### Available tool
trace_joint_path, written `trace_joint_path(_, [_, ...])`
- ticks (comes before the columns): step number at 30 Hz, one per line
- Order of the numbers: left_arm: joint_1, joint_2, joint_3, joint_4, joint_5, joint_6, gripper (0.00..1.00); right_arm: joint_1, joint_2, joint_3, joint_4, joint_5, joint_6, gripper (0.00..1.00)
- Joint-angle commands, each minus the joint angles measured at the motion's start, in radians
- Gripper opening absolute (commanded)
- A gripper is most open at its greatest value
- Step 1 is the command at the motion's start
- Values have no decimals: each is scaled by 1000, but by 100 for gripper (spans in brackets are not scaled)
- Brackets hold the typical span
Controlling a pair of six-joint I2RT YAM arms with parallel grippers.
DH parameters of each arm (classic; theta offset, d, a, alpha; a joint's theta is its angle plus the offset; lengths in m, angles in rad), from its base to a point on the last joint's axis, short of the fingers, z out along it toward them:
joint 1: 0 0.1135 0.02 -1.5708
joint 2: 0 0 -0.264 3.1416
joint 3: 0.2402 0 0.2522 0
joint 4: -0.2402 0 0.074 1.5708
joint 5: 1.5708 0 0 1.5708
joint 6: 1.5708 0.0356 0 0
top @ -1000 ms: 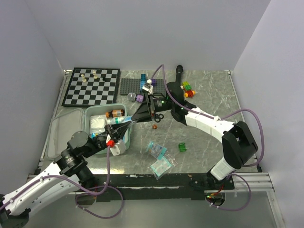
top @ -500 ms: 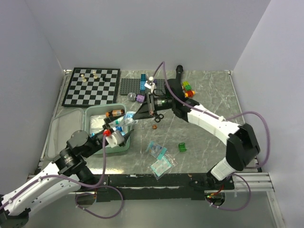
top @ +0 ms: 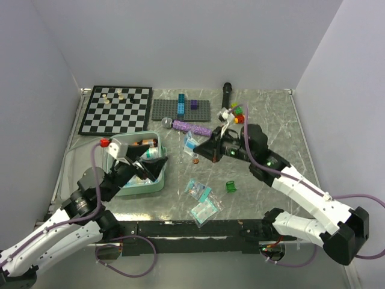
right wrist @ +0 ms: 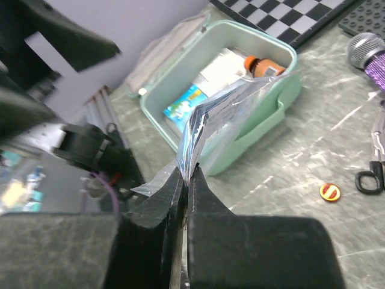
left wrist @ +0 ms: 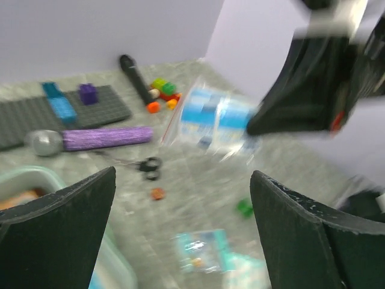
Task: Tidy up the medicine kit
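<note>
The mint-green rounded-square medicine kit (top: pixel 136 188) lies open on the left side of the grey marbled table (top: pixel 271 120), just in front of the black-and-white chessboard (top: pixel 117 111). Its lid half is folded flat out toward the left wall. The deep half holds a brown bottle with an orange cap (right wrist: pixel 262 65), a white pack (right wrist: pixel 221 69) and a blue printed packet (right wrist: pixel 186 103).

The left gripper (top: pixel 146 164) hangs over the near right part of that deep half. Its two black fingers (left wrist: pixel 57 214) are spread wide, with nothing between them.

The right gripper (top: pixel 203 148) is up off the table to the right of the kit. Its jaws are pinched tight on the edge of a clear plastic zip bag (right wrist: pixel 207 129) with blue-and-white contents. In the right wrist view the bag stands up from the fingertips, with the kit on the table behind it. In the left wrist view, which is rather blurred, the same bag hangs in the air.

Loose on the table are a purple-handled microphone with a silver head (top: pixel 185 127), a small pair of black scissors (right wrist: pixel 369 179) and a little red-and-yellow disc (right wrist: pixel 329 191). A small green block (top: pixel 230 186) and two clear sachets with teal inside (top: pixel 199 191) lie nearer the front edge. At the back sits a grey studded building plate (top: pixel 171 111).
</note>
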Motion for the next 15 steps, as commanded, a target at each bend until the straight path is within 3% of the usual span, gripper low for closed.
trace_joint_path(1, [-3,-16,-59,191,3,-452,96,16,-86,-101,257,34,-76,0])
trace_joint_path(4, [0,-7,-167,377,66,-622,96,17,-114,-134,307,8,-75,0])
trace_joint_path(10, [68,91,-249,580,228,-804,96,19,-193,-186,383,-13,-57,0])
trace_joint_path(15, [158,209,-301,888,380,-942,98,23,-213,-194,414,-72,-29,0])
